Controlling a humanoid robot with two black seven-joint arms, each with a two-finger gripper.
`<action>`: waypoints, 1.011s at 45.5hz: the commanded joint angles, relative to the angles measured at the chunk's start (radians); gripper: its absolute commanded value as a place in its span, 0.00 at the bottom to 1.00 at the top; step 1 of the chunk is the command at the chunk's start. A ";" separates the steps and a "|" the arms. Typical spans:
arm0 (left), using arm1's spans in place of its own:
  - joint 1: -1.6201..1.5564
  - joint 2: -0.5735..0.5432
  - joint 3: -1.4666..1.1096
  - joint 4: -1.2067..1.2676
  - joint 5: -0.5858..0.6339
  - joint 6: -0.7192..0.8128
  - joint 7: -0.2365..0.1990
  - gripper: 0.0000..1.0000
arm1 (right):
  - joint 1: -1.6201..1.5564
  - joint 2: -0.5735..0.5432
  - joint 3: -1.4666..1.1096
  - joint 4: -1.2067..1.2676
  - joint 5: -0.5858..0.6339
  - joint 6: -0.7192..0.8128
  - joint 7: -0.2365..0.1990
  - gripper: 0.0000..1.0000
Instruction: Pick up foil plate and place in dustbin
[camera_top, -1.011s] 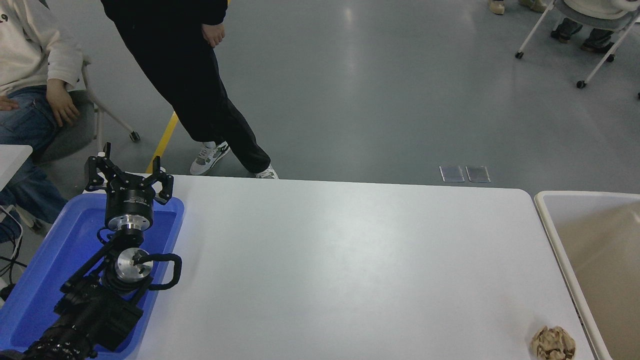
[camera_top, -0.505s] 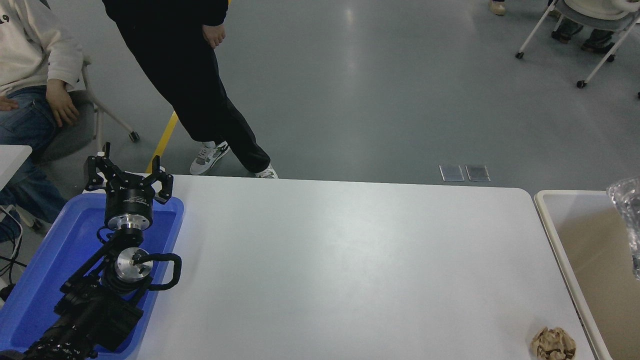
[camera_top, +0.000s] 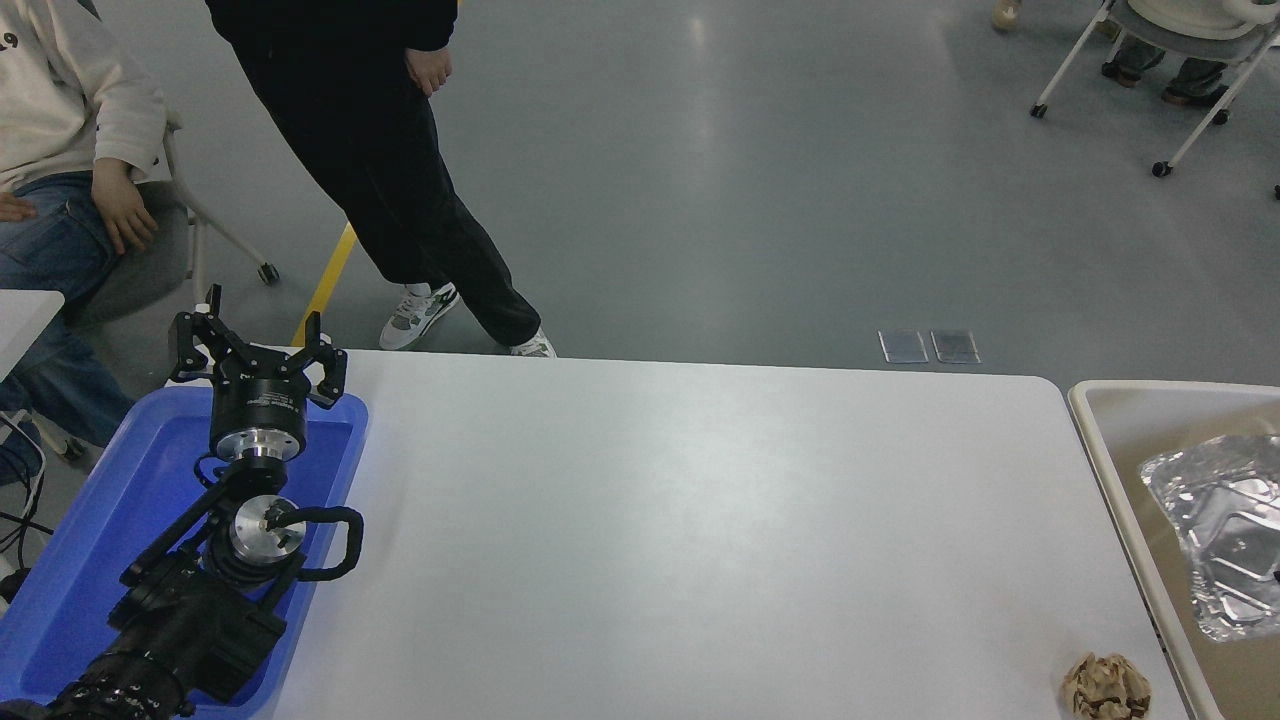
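The shiny crumpled foil plate (camera_top: 1215, 530) shows inside the outline of the beige dustbin (camera_top: 1092, 425) at the table's right end, near the picture's right edge. I see no gripper holding it. I cannot tell whether it rests on the bin's bottom. My right arm is out of view. My left gripper (camera_top: 256, 338) is parked at the lower left over the blue tray, open and empty.
A blue plastic tray (camera_top: 70, 570) lies under my left arm at the table's left end. A small crumpled brown paper ball (camera_top: 1105, 687) sits at the table's front right corner. A person in black stands at the far side (camera_top: 400, 170). Another sits at the left (camera_top: 60, 130).
The foil plate was absent one second ago, appeared at the right edge above the bin half a second ago, and now shows lower and further left inside the bin. The left arm has not moved.
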 joint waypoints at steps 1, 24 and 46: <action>0.000 0.000 0.000 0.001 0.000 0.000 0.000 0.99 | 0.014 -0.033 0.027 -0.022 -0.001 0.009 0.001 1.00; 0.000 0.000 0.000 0.001 0.000 0.000 0.000 0.99 | 0.230 -0.107 0.002 0.002 -0.062 0.140 -0.005 1.00; 0.000 0.000 0.000 -0.001 0.000 -0.001 0.000 0.99 | 0.652 -0.449 0.002 0.634 -0.340 0.207 -0.023 1.00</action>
